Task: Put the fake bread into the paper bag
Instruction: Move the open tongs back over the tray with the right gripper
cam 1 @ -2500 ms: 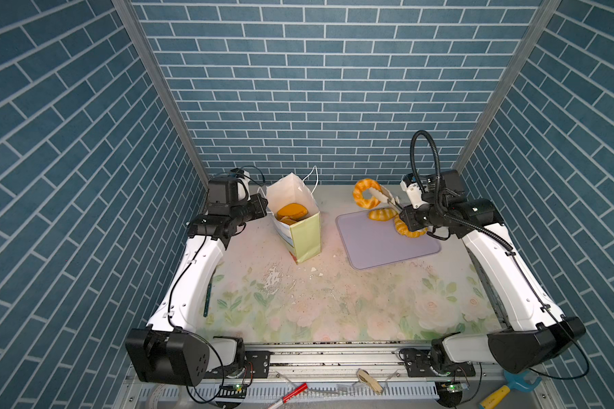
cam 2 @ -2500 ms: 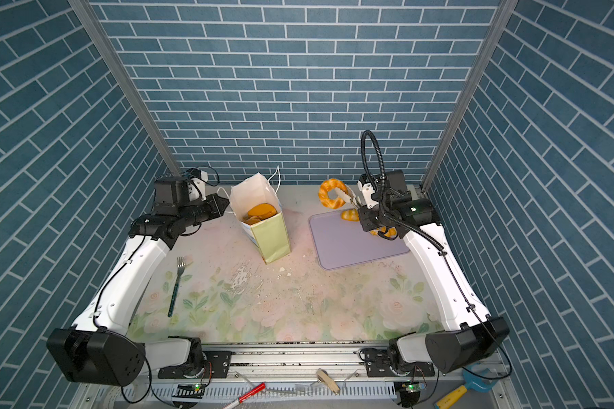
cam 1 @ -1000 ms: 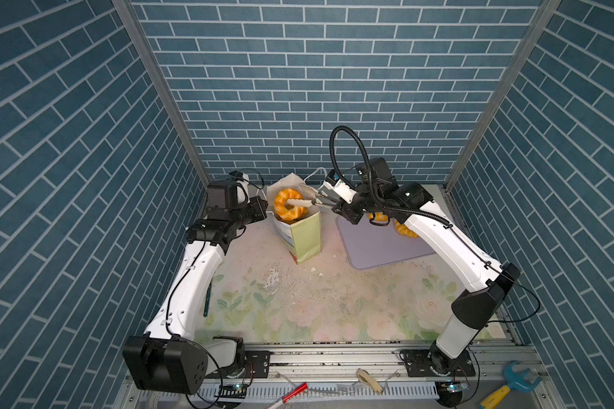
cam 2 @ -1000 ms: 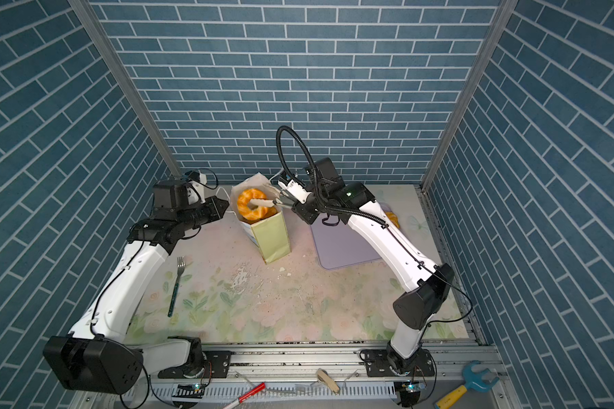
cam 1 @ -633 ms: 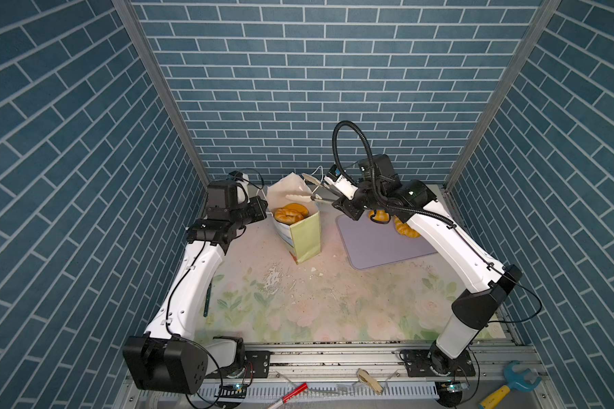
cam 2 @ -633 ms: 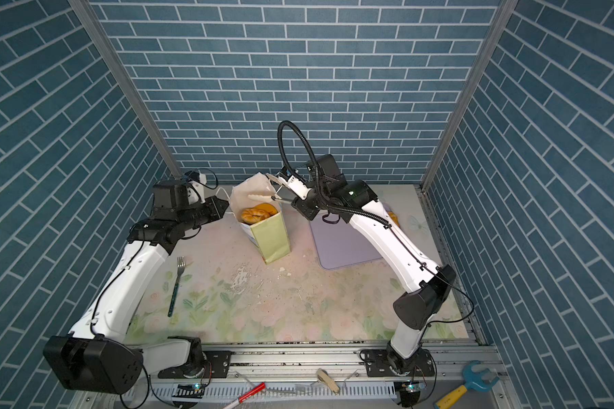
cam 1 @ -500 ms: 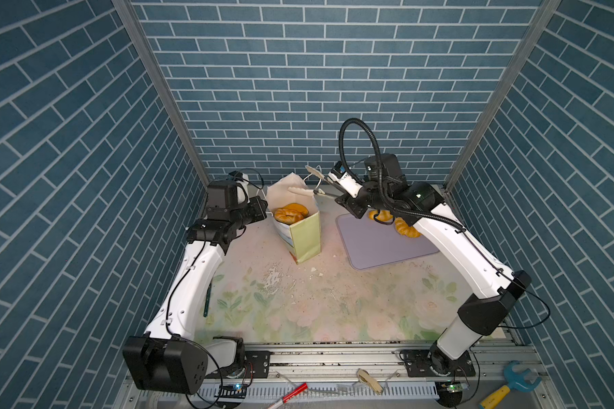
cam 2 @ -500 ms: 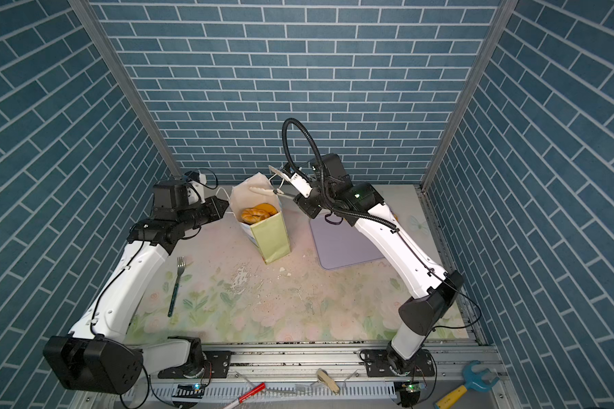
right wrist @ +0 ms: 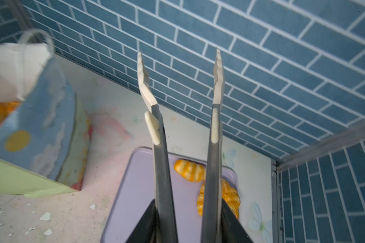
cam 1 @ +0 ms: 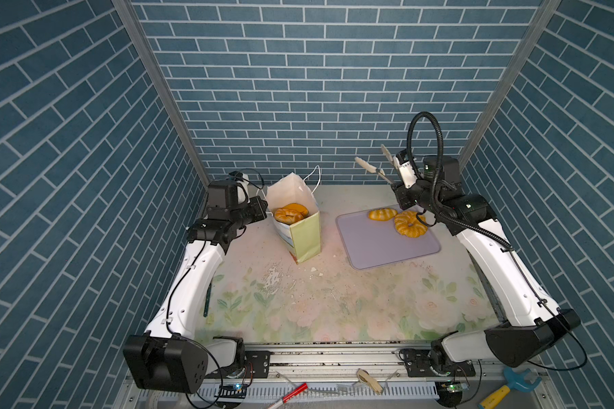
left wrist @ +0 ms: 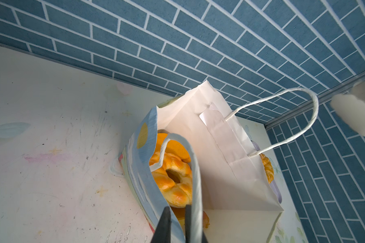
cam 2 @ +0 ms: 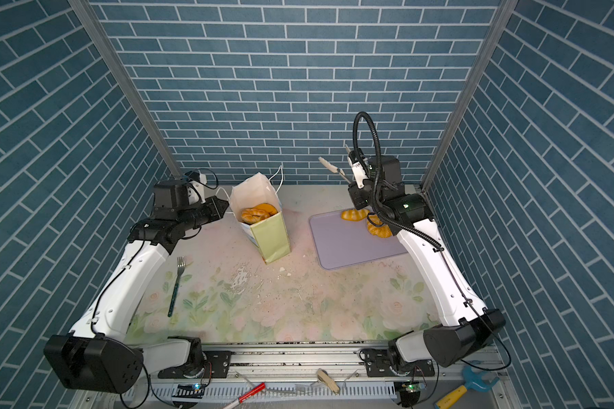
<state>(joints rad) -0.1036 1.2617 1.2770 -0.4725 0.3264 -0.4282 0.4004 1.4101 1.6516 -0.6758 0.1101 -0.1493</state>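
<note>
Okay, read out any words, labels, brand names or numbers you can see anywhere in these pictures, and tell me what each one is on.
None can be read.
The tall pale green paper bag shows only a printed picture, a yellow dot on blue, no lettering.
The flat lavender tray and glossy orange toy pastries are unmarked.
</note>
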